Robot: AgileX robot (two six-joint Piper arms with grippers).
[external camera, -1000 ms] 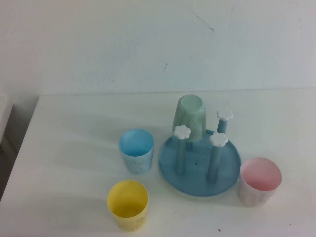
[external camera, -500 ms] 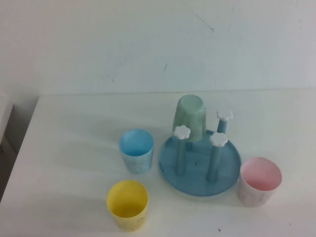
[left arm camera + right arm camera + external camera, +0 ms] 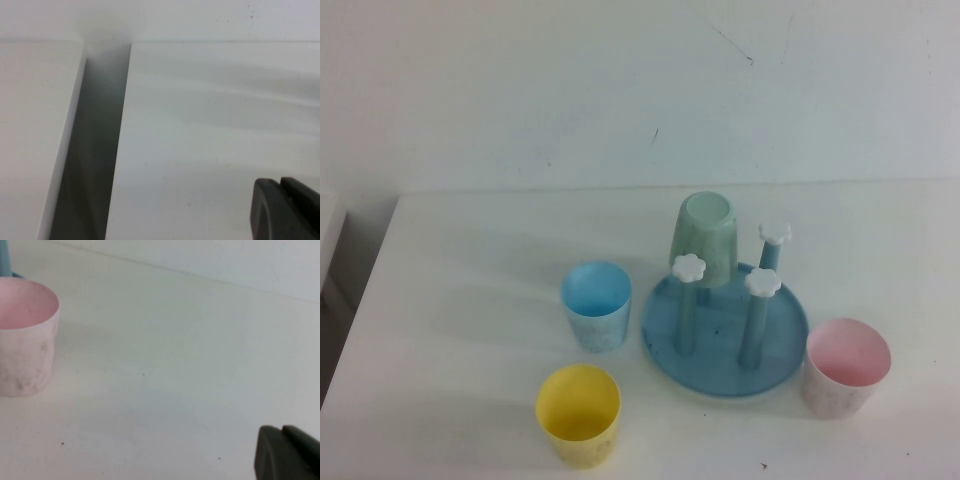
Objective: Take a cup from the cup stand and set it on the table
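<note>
1. The pink cup (image 3: 847,366) stands upright on the table (image 3: 470,260), in the lower right of the high view, just beside the right edge of the stand (image 3: 725,330).
2. The green cup (image 3: 705,238) sits upside down on a peg at the back of the stand.
3. The blue cup (image 3: 596,304) stands left of the stand; the yellow cup (image 3: 579,414) is below it, near the lower edge.
4. The left gripper (image 3: 287,210) shows only as a dark tip over bare table near its edge; it is closed and empty.
5. The right gripper (image 3: 287,454) is also only a dark tip, well apart from the pink cup (image 3: 25,337); it is closed and empty.
</note>
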